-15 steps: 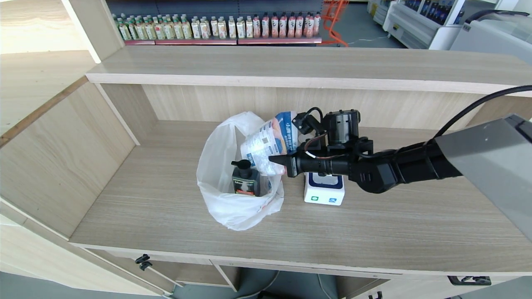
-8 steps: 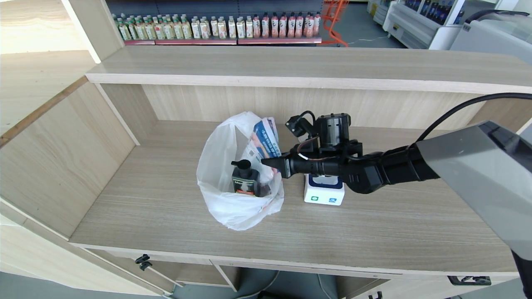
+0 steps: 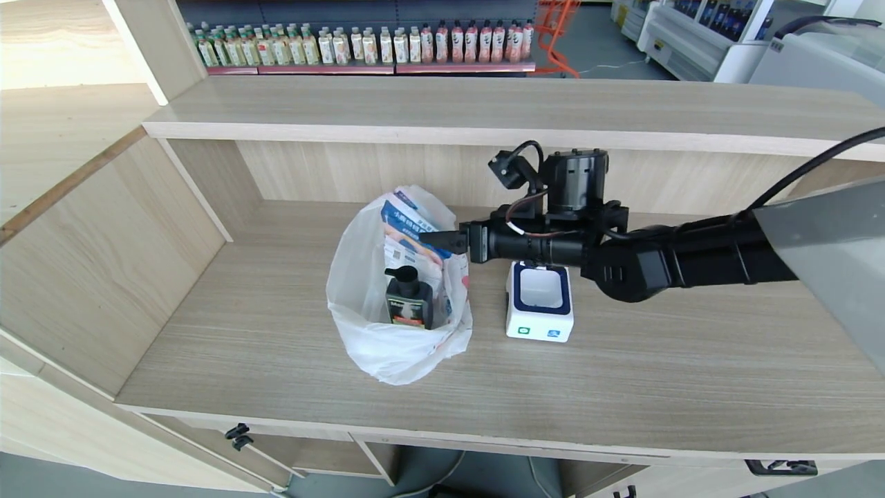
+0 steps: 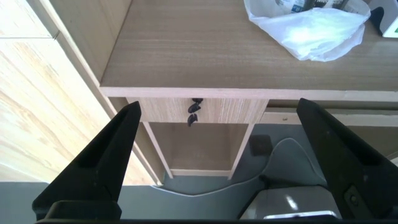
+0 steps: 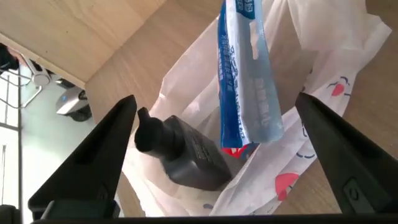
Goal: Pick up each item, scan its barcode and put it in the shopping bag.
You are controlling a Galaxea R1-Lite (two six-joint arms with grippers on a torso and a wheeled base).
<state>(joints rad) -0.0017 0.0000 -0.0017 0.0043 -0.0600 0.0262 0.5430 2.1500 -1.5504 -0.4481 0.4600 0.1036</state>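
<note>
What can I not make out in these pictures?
- Head view: lower end of the packet, hidden behind the bottle and the wall of the bag.
- Left wrist view: most of the bag, cut off by the picture's edge.
- Head view: back edge of the scanner, under the right arm.

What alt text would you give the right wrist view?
The open right pincer hangs above a white shopping bag on a wooden counter. Inside the bag are a dark pump bottle and a blue-and-white packet.
</note>
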